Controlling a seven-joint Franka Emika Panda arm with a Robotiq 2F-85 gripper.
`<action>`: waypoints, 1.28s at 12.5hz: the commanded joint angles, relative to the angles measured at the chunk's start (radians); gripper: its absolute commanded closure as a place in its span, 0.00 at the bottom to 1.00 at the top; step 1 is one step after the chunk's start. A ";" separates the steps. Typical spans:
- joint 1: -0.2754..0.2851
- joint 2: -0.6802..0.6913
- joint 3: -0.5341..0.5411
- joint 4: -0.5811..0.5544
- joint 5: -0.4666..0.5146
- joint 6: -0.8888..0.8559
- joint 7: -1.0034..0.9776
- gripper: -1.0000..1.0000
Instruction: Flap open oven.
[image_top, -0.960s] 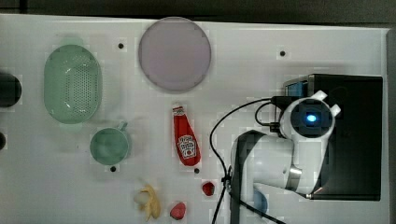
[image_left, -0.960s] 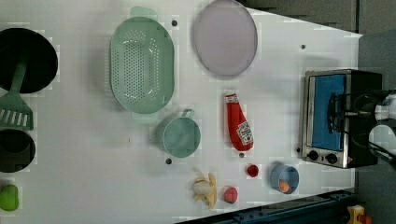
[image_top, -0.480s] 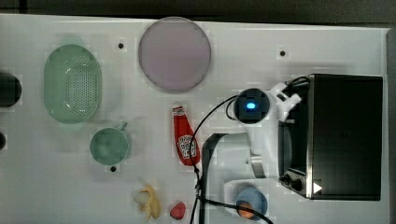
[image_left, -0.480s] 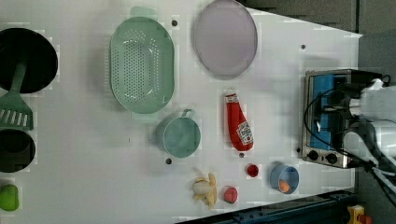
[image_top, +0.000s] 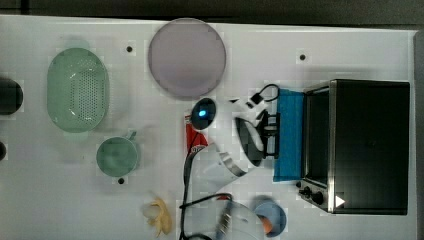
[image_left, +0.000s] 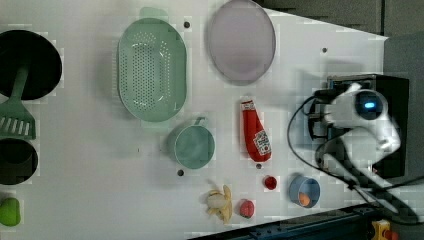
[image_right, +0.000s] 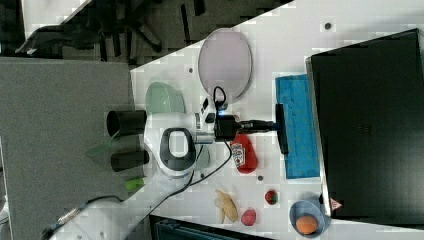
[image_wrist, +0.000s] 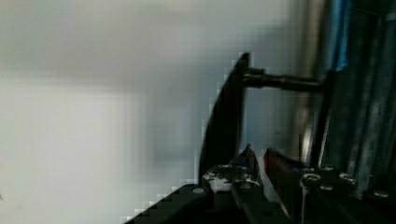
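The oven door has tilted partly open, blue glass facing up, and the arm has drawn back toward the top view's left.

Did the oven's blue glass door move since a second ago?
Yes. In the top view the blue-tinted glass door now tilts partly out toward the red ketchup bottle, away from the boxy black toaster oven, which stays put.

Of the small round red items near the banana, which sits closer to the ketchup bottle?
The darker red ball, just below the red ketchup bottle; the pinker one lies beside the peeled banana.
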 joint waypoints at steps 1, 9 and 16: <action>0.055 0.066 -0.006 0.013 -0.067 -0.023 0.254 0.83; 0.121 0.188 -0.012 0.073 -0.096 -0.041 0.269 0.83; 0.106 -0.015 -0.024 0.073 0.138 0.017 0.269 0.83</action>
